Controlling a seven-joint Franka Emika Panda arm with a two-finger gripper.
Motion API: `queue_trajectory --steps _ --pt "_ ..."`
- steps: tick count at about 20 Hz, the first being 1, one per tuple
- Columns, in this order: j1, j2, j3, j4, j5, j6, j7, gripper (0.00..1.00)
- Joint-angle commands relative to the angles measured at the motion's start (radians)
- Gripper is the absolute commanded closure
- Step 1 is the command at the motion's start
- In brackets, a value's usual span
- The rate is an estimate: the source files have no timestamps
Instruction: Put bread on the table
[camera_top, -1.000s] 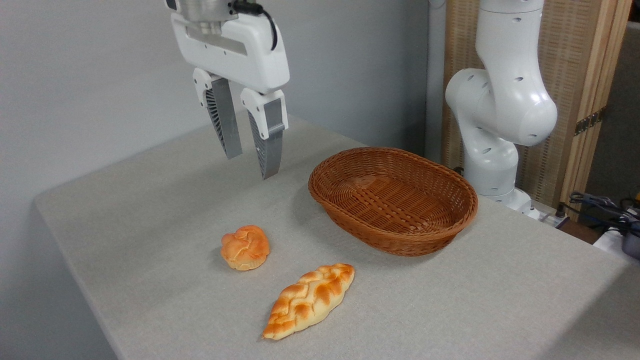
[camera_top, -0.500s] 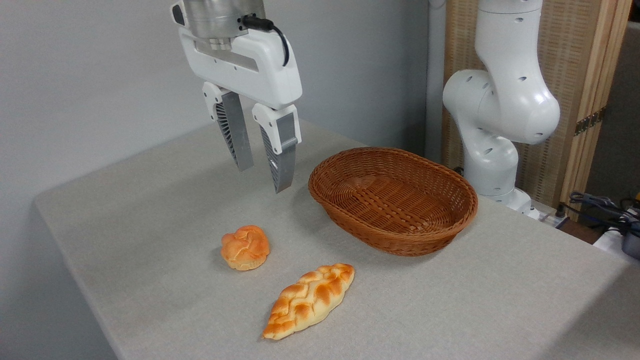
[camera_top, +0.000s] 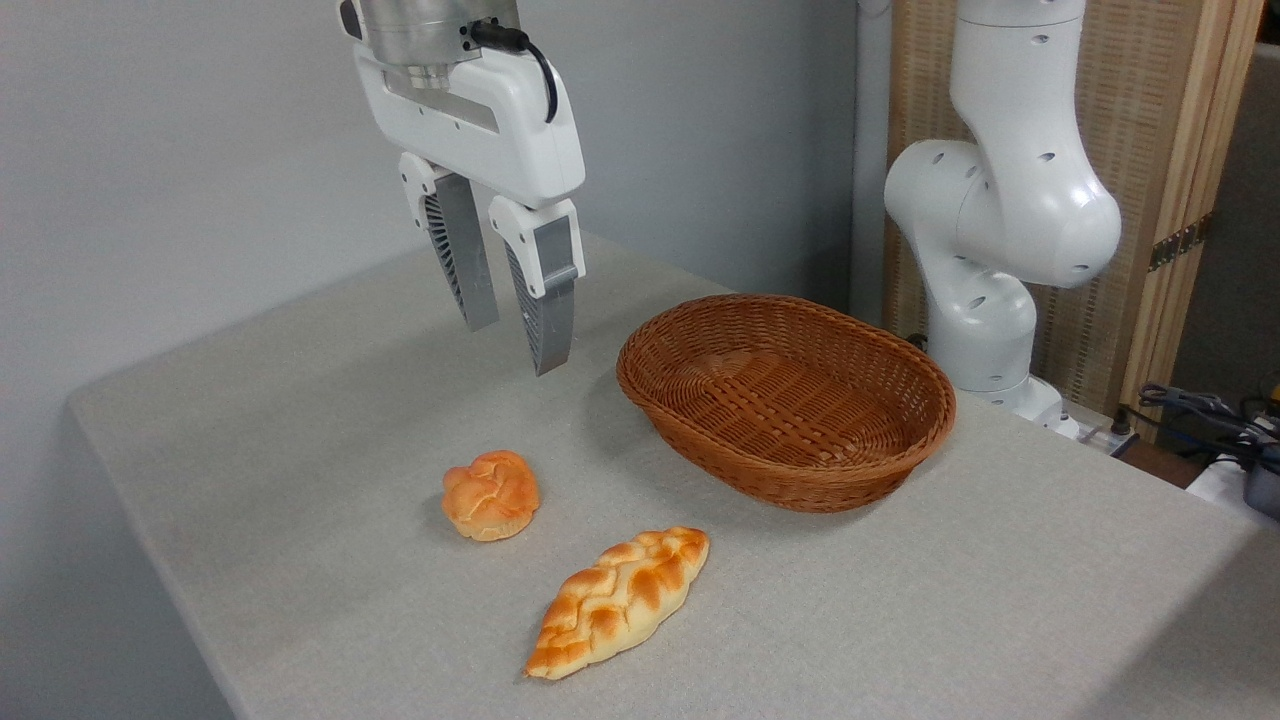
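The bread (camera_top: 620, 600), a long braided golden-orange loaf with pointed ends, lies flat on the grey speckled table (camera_top: 900, 620) near the front edge. My gripper (camera_top: 515, 345) hangs well above the table, behind the bread and to the left of the basket. Its two grey ribbed fingers (camera_top: 548, 300) stand wide apart, open, with nothing between them.
A small round orange bun (camera_top: 491, 494) sits on the table just left of and behind the loaf. A brown oval wicker basket (camera_top: 786, 398) stands to the right, with nothing in it. The arm's white base (camera_top: 1000, 230) rises behind the basket; cables (camera_top: 1210, 415) lie at far right.
The gripper dropped and shifted right, then rose slightly and came back left. The loaf, bun and basket have not moved.
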Motion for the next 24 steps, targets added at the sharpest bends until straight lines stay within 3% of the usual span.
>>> queue_trajectory --steps 1,24 --pt "0.035 0.003 -0.035 0.002 -0.002 0.005 0.024 0.00" --pt "0.038 0.019 -0.057 0.008 -0.014 0.019 -0.038 0.00"
